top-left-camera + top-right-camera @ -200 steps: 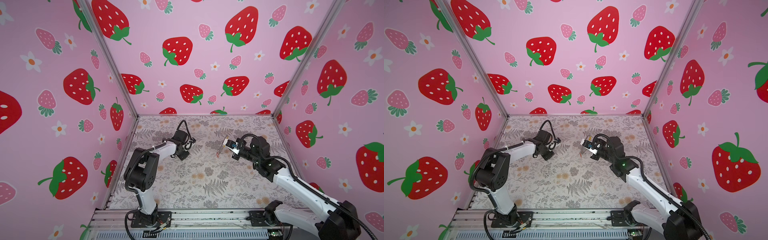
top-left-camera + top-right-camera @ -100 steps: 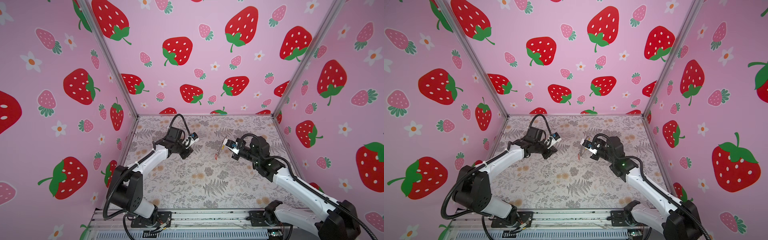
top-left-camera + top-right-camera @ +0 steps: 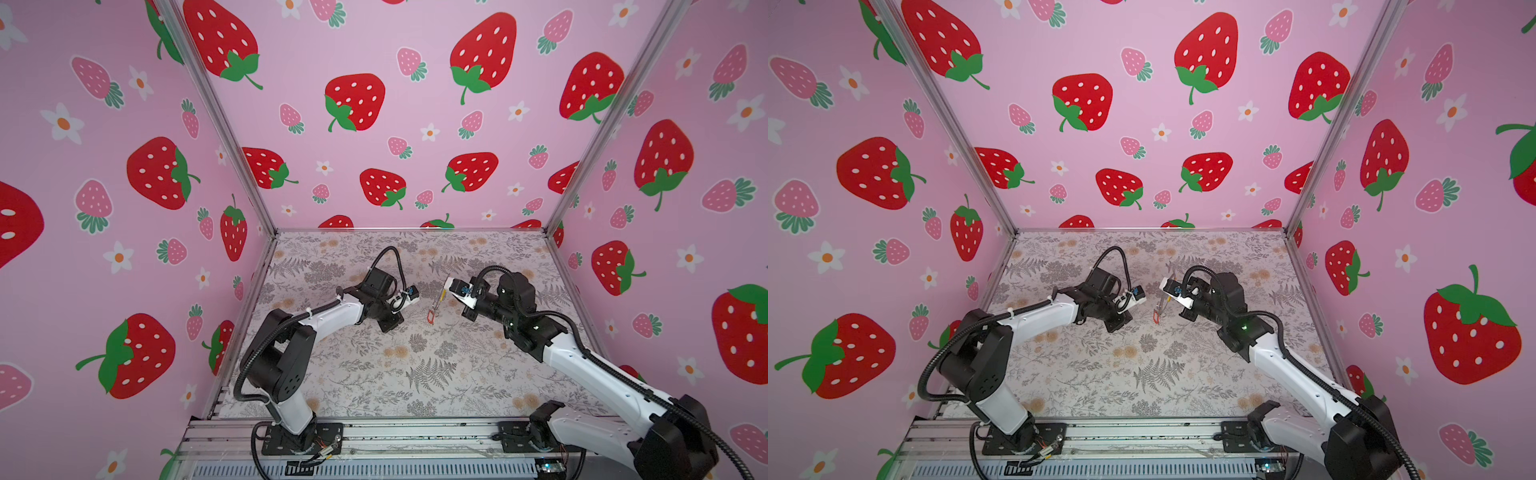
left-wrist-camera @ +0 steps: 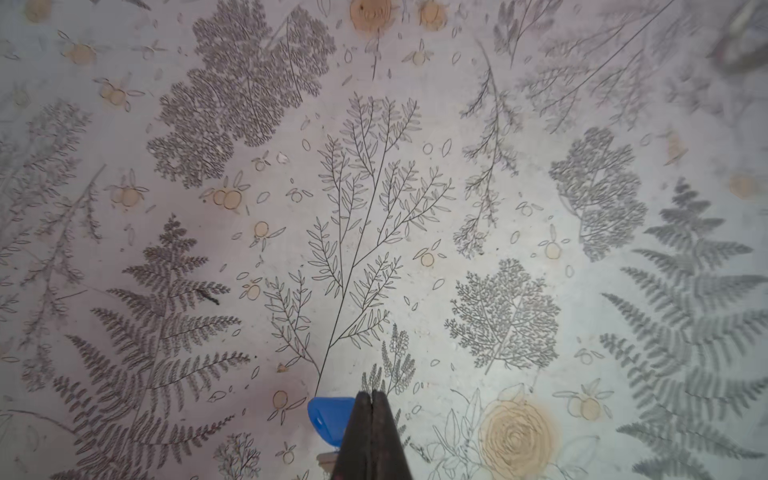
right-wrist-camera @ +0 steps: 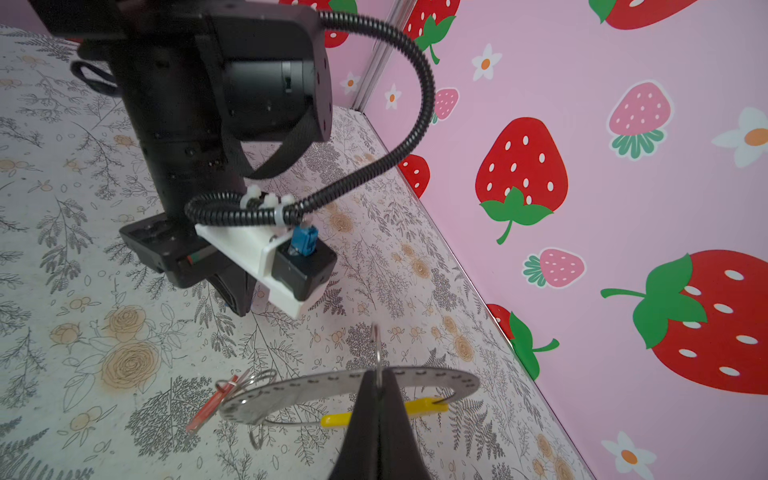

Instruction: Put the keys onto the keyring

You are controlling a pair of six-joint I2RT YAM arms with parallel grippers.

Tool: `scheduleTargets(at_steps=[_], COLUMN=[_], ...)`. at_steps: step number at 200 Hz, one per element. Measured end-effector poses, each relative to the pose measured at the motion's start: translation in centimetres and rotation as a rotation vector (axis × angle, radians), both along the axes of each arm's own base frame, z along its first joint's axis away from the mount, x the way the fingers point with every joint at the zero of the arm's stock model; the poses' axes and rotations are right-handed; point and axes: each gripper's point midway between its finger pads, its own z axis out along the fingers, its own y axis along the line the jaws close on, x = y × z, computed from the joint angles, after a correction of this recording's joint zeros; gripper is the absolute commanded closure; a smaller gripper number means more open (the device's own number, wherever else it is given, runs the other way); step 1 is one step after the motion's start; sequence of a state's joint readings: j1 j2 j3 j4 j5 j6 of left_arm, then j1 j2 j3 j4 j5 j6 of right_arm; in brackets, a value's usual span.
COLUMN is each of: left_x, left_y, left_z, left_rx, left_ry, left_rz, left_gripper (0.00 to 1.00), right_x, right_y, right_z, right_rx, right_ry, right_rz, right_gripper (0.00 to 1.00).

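Note:
My right gripper (image 5: 378, 384) is shut on the keyring (image 5: 432, 378), a thin grey hoop with a yellow segment (image 5: 419, 405), and holds it above the table. A key with a red tag (image 5: 208, 409) hangs from the hoop. Both top views show the keyring (image 3: 437, 300) and the red tag (image 3: 1155, 318) dangling left of my right gripper (image 3: 445, 292). My left gripper (image 4: 372, 399) is shut on the key with the blue tag (image 4: 328, 415), fingers pointing down at the table. In the right wrist view my left gripper (image 5: 237, 303) hangs a short way from the hoop.
The floral table mat (image 3: 395, 374) is walled in by pink strawberry panels on three sides. The back right wall (image 5: 540, 208) stands well away from the keyring. The arm bases stand on a metal rail (image 3: 415, 436) at the front edge.
My left arm has lifted off the mat and carried the blue-tagged key rightwards, closer to the keyring. The right gripper has barely moved, and both stay shut.

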State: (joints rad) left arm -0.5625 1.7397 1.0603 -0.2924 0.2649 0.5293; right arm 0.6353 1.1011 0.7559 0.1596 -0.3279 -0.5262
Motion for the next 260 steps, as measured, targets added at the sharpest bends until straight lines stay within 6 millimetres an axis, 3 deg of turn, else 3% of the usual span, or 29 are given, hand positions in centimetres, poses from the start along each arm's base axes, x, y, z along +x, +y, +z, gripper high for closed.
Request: scheduleTargets(at_steps=[27,65,77,87,121,150,203,260], left_x=[0.2,1.1,1.6,1.8,1.0,1.0,2.4,1.7], left_y=[-0.8,-1.4,-1.6,-1.7,-1.3,-1.2,-0.6,-0.2], left_z=[-2.3,-2.3,-2.3,-2.3,-2.6,-2.2,0.4,-0.3], left_rx=[0.106,0.157,0.164,0.169,0.185,0.168,0.098,0.094], left_ry=[-0.012,-0.013,-0.005,0.002,0.040,0.047,0.009,0.057], left_rz=[-0.008,-0.009,-0.007,-0.006,-0.012,0.002,0.086,0.116], left_gripper=[1.00,0.99,0.95,0.85,0.71,0.69,0.68,0.68], right_x=[-0.3,-0.5,-0.5,-0.6,-0.6,-0.6,-0.5,-0.5], right_y=[-0.3,-0.5,-0.5,-0.6,-0.7,-0.7,-0.9,-0.9], right_z=[0.5,0.9,0.8,0.7,0.4,0.3,0.2,0.1], right_rx=[0.011,0.016,0.015,0.015,0.011,0.009,0.005,0.004], right_ry=[-0.012,-0.020,-0.020,-0.020,-0.015,-0.014,-0.016,-0.015], right_rz=[-0.004,-0.007,-0.007,-0.008,-0.011,-0.015,-0.025,-0.025], right_gripper=[0.98,0.98,0.98,0.98,0.98,0.98,0.98,0.98])
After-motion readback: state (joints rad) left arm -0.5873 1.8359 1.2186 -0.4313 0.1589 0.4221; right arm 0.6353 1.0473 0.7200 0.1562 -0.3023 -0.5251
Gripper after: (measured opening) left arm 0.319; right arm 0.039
